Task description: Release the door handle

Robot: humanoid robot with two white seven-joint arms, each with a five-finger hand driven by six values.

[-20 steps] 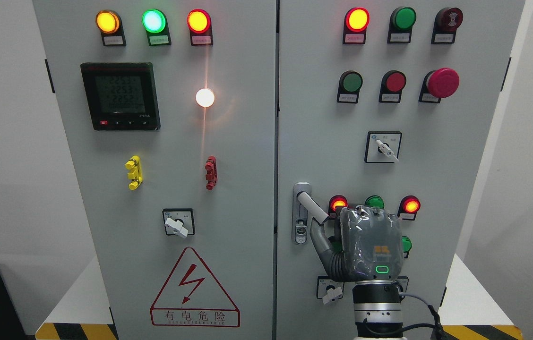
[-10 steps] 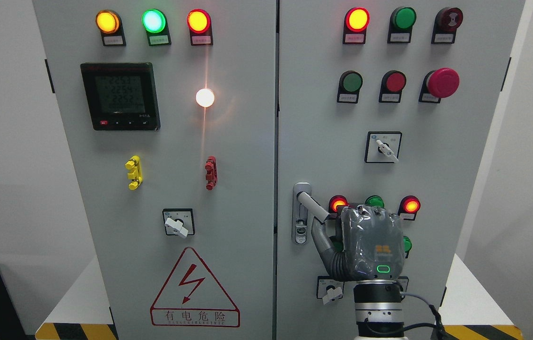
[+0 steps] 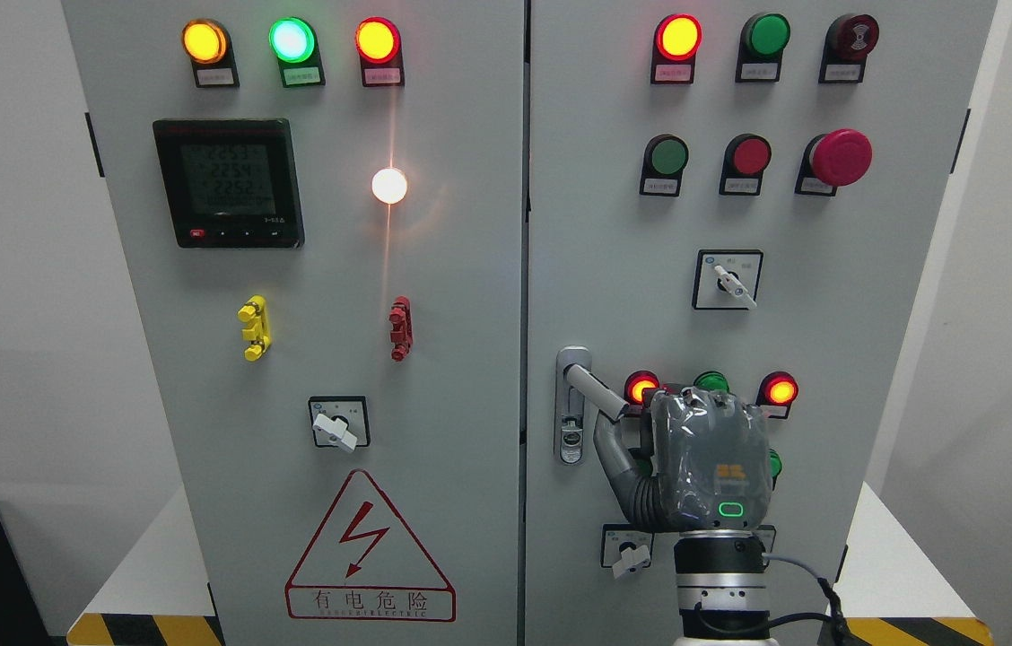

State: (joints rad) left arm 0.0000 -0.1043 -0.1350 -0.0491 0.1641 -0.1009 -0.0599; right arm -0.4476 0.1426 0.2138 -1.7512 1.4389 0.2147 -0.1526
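Note:
The silver door handle [image 3: 597, 395] sticks out from its lock plate [image 3: 570, 422] on the left edge of the grey cabinet's right door [image 3: 614, 224], slanting down to the right. Its whole length shows and my right thumb is against its tip. My right hand [image 3: 645, 429] comes up from the bottom edge, back toward the camera, just right of and below the handle's tip. The thumb [image 3: 611, 449] is spread out and points up beneath the tip, and nothing is held in the hand. The other fingers are mostly hidden behind the palm. The left arm does not show.
Lit red lamps [image 3: 641, 388] [image 3: 780, 390] and a green lamp [image 3: 711, 382] sit just above the hand. A rotary switch [image 3: 627, 549] is by the wrist. Higher up are a selector [image 3: 728, 280] and a red mushroom button [image 3: 840, 157]. The left door [image 3: 335, 269] carries a meter and a warning triangle.
My right hand has hardly moved and is still at the handle's tip. The handle itself has swung very slightly up and to the right.

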